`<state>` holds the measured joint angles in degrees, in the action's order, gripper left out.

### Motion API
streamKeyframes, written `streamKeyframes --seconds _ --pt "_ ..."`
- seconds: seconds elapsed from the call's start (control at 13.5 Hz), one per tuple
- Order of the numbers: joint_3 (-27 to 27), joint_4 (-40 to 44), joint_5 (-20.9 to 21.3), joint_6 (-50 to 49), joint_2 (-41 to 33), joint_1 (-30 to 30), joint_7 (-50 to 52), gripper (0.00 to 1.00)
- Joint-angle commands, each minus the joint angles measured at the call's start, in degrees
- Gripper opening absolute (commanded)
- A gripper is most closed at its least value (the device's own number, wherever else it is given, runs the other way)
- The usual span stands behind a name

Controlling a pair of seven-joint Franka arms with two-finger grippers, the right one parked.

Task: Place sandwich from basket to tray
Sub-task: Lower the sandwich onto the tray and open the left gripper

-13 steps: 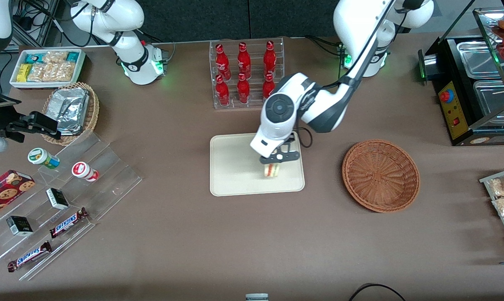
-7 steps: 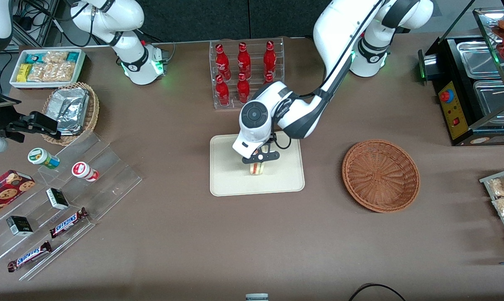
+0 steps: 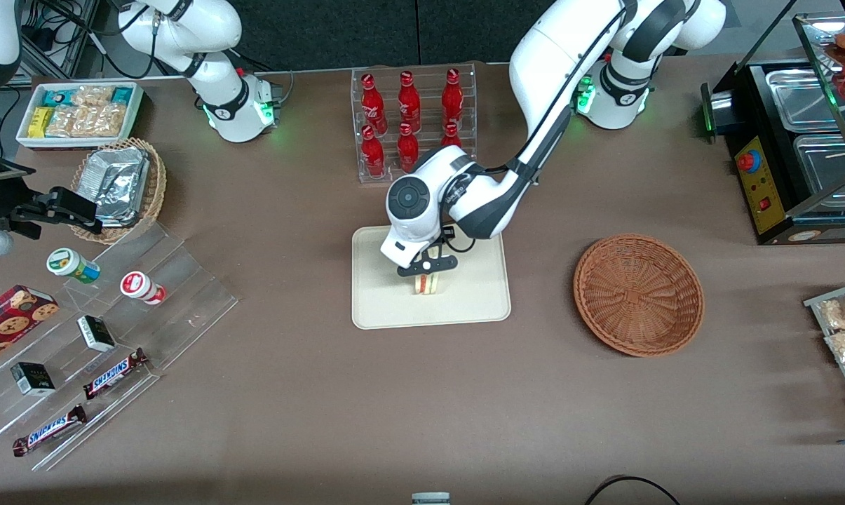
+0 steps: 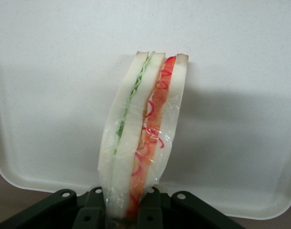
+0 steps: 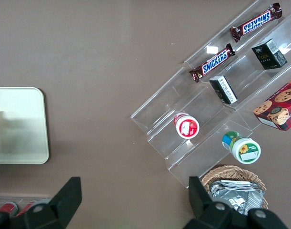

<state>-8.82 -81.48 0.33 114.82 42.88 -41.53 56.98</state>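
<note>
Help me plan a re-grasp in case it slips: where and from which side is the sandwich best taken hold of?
Grip the sandwich across its flat bread faces, coming from above. It stands on edge over the tray, layers upright, so the broad outer slices suit the fingers better than the cut edge. The tool already holds it this way, probably a sound grip.

"SNICKERS" on two bars (image 5: pixel 215 61) (image 5: pixel 257 21) on the clear stepped rack (image 5: pixel 202 114); bottle (image 3: pixel 409 98) script looks like Coca-Cola, unsure.
</note>
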Motion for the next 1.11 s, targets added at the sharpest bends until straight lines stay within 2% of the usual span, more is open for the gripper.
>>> streamKeyframes --seconds 0.0,0.22,0.59,0.67,0.74,0.82,1.04 --pt "0.56 2.46 0.9 -0.47 1.51 -0.57 1.37 0.0" --pt "0.47 2.64 2.39 -0.47 2.04 -0.57 2.25 0.0" --pt "0.47 2.64 2.49 -0.21 2.65 -0.57 2.6 0.0" --pt "0.47 2.64 2.4 0.31 2.65 -0.57 2.6 0.08" --pt "0.47 2.55 2.4 0.58 2.74 -0.57 2.69 0.45" --pt "0.47 2.55 2.4 0.67 3.0 -0.57 2.69 0.99" --pt "0.47 2.64 2.31 0.67 2.74 -0.48 2.52 1.0"
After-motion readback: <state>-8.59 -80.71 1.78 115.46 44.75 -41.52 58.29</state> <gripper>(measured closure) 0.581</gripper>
